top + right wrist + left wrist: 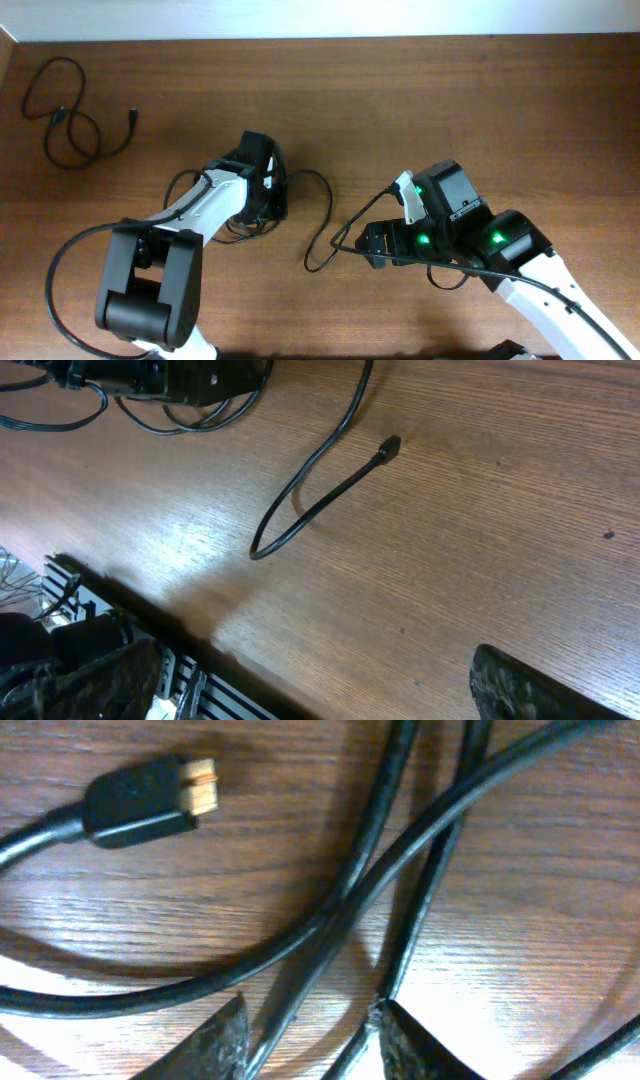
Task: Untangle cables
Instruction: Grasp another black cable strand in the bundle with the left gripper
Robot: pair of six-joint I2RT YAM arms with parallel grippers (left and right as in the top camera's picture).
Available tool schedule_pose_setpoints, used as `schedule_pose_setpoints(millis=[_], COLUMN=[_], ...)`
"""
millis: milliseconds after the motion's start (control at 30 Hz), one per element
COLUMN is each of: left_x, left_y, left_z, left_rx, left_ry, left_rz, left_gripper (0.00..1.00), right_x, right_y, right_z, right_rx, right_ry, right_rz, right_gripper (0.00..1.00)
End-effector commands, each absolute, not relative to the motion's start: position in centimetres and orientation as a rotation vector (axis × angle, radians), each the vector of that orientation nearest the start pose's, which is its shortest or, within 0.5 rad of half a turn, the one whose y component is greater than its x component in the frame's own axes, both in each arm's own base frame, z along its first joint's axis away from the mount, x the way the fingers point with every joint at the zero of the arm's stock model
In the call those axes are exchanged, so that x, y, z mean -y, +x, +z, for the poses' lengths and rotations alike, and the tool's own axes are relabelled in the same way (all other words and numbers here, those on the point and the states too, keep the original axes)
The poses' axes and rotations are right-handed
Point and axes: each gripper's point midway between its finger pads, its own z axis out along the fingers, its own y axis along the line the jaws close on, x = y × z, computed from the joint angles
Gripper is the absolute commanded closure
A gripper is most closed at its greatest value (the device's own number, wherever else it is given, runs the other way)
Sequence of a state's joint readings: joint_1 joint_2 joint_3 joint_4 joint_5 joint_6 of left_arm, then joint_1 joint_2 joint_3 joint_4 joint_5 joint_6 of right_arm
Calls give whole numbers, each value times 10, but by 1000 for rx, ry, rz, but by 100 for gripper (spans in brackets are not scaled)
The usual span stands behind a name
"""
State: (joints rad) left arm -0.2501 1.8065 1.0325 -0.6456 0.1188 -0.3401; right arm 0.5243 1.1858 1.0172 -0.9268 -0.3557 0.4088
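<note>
One cable lies apart, loosely coiled at the table's far left. The other cables form a tangle under my left gripper. In the left wrist view the left gripper is open and low over the wood. Its fingertips straddle crossing black strands, and a plug with a gold tip lies to the upper left. One strand loops out toward my right gripper. Its small plug end lies free on the table. The right gripper is wide open and empty.
The table's near edge runs close beside the right gripper's left finger, with robot base hardware below it. Thicker black wires of the arms hang by the left arm's base. The wooden table extends to the back right.
</note>
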Motion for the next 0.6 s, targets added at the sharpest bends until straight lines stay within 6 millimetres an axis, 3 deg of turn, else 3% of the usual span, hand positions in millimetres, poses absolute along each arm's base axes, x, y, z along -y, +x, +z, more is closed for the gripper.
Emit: schedule_pose_setpoints(millis=[0, 133, 267, 400, 567], left_x=[108, 107, 92, 84, 66], left_y=[298, 297, 298, 300, 306], left_z=[-21, -21, -23, -24, -23], left_rx=[-3111, -3117, -3110, -3100, -3066], left_ry=[-91, -91, -96, -98, -94], left_rz=[-282, -276, -144, -70, 91], left_gripper=[73, 72, 71, 76, 66], right_x=[-191, -191, -191, -190, -189], right_y=[216, 216, 216, 217, 218], right_z=[170, 170, 170, 169, 169], right_rx=[-2754, -2754, -2754, -2753, -2752], right_ry=[-282, -282, -282, -279, -277], right_rz=[735, 735, 735, 724, 715], right_gripper=[2, 1, 2, 1, 2])
